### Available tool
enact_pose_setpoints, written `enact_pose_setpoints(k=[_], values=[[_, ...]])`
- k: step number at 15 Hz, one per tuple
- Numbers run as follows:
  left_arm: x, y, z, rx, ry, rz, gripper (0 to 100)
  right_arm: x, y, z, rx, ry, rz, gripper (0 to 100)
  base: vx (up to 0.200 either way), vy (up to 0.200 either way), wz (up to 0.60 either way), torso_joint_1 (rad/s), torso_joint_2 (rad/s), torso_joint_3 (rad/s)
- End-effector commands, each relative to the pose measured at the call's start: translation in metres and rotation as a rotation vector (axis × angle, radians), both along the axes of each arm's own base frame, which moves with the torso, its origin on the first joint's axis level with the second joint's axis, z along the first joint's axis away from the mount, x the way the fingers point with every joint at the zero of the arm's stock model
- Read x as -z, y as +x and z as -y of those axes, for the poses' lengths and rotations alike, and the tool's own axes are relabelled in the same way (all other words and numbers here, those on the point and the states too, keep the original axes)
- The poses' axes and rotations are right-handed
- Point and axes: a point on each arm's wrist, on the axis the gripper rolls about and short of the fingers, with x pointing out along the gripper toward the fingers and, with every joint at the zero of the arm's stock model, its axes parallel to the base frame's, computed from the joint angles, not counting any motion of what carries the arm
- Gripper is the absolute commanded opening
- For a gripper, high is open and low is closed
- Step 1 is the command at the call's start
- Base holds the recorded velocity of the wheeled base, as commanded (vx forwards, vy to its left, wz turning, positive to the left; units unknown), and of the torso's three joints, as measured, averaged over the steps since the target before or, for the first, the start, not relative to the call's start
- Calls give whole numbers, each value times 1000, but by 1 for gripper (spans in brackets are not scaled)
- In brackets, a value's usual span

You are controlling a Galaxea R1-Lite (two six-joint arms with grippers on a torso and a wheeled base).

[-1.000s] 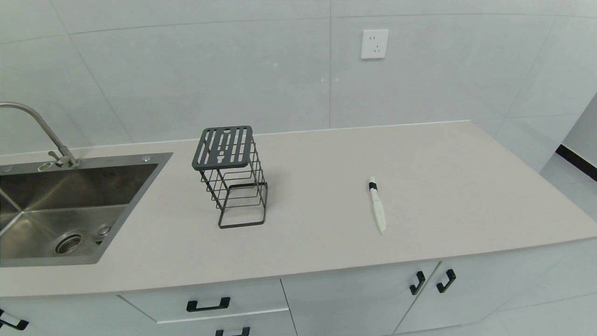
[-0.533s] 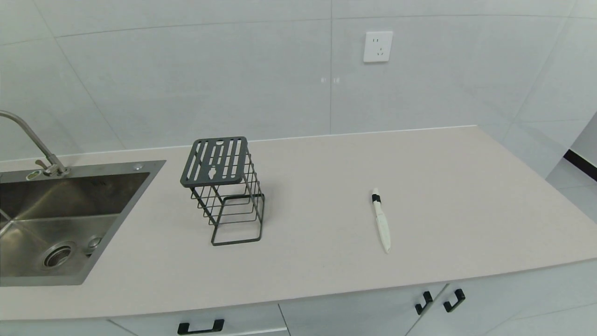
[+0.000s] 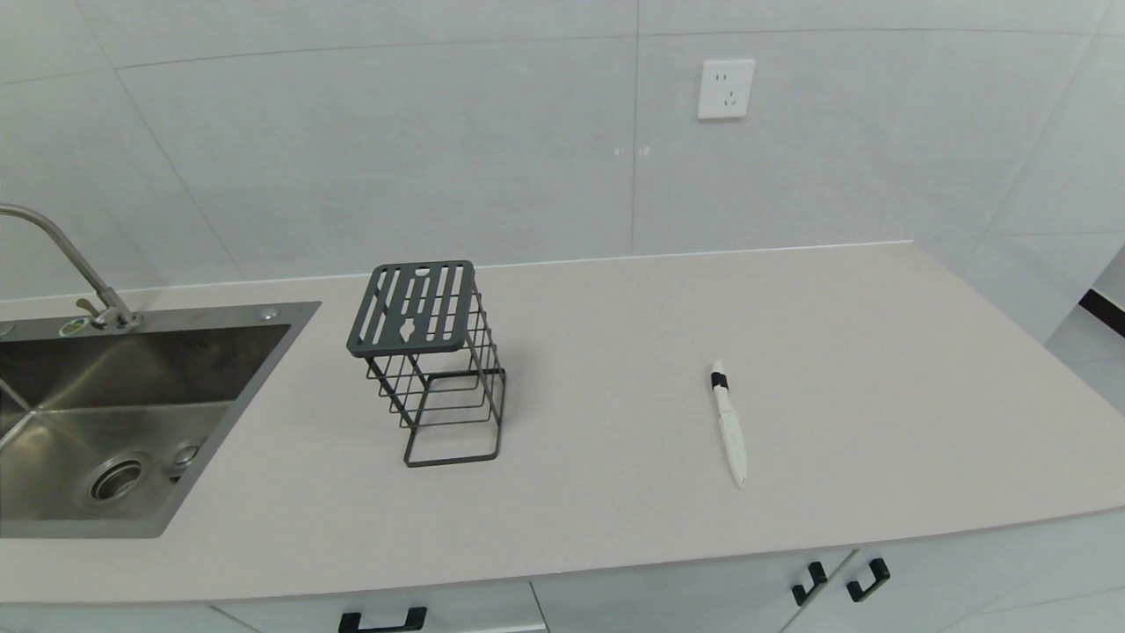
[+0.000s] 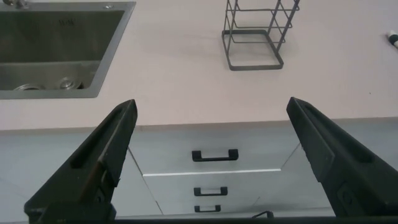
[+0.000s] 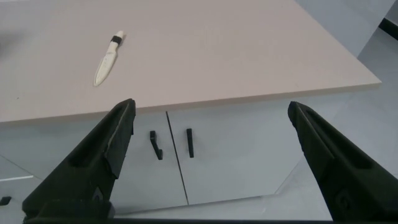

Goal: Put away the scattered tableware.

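now | knife (image 3: 729, 422) on counter (image 3: 606, 334) | well apart from right tool (image 5: 209, 109)

Left gripper (image 4: 211, 104): two fingers (image 4: 93, 168), matte black, long wedge shape, broad at base, tapering to blunt squared tip. Inner faces flat and smooth. Outer edge carries shallow step partway along, small raised lump nearer base. Right gripper (image 5: 211, 104): same build. Fingers (image 5: 339, 165) black to dark grey, faint sheen along upper edges, possibly moulded plastic, hard to tell at this angle.
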Motion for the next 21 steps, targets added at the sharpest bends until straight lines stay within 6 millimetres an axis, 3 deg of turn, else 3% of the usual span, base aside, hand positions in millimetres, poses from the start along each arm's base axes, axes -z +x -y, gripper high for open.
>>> enact_pose_setpoints(k=[1, 5, 9, 21], values=[[0, 0, 0, -1, 1, -1, 100, 0, 0, 0, 1, 0, -1, 100, 0, 0, 0, 0, 0, 0], [0, 0, 0, -1, -1, -1, 100, 0, 0, 0, 1, 0, -1, 100, 0, 0, 0, 0, 0, 0], [0, 0, 0, -1, -1, 1, 100, 0, 0, 0, 1, 0, -1, 100, 200, 0, 0, 1, 5, 6], [0, 0, 0, -1, -2, 1, 100, 0, 0, 0, -2, -3, -1, 100, 0, 0, 0, 0, 0, 0]])
